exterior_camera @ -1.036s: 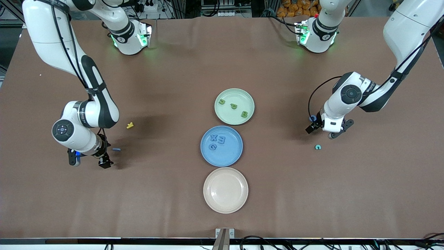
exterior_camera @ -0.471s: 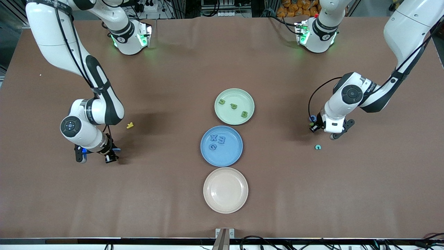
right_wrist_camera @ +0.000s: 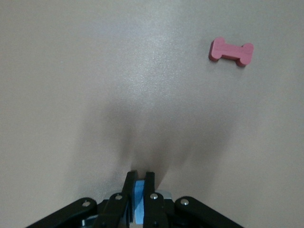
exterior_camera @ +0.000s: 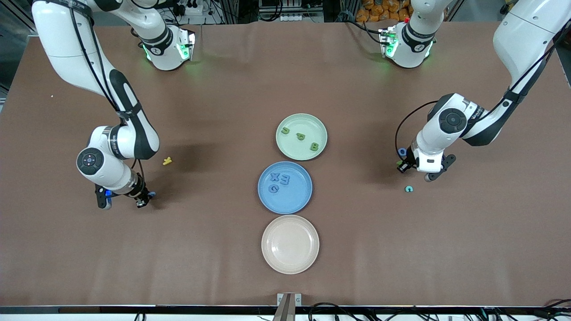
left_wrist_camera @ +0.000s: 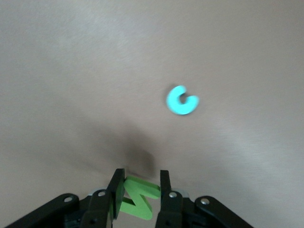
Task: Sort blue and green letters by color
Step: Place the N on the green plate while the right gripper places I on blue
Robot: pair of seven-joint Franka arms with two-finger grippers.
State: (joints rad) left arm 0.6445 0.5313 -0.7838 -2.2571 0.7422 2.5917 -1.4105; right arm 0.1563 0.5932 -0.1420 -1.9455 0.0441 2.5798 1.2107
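Note:
My left gripper (exterior_camera: pixel 403 166) is low over the table at the left arm's end, shut on an olive-green N (left_wrist_camera: pixel 142 199), seen between its fingers in the left wrist view (left_wrist_camera: pixel 141 178). A blue o (exterior_camera: pixel 402 151) lies right beside it. My right gripper (exterior_camera: pixel 143 201) is low at the right arm's end, shut on a thin blue letter (right_wrist_camera: pixel 138 199), which I see edge-on in the right wrist view (right_wrist_camera: pixel 140 176). The green plate (exterior_camera: pixel 308 125) holds green u, P and B. The blue plate (exterior_camera: pixel 292 201) holds blue x, E and G.
An empty beige plate (exterior_camera: pixel 290 244) lies nearer the front camera than the blue plate. A teal c (exterior_camera: pixel 408 189) lies near the left gripper and also shows in the left wrist view (left_wrist_camera: pixel 182 100). A yellow letter (exterior_camera: pixel 167 161) lies near the right arm. A pink-red bone-shaped piece (right_wrist_camera: pixel 231 51) shows in the right wrist view.
My right gripper has moved over to the blue letter and shut on it. My left gripper has shifted slightly and shut on the green N.

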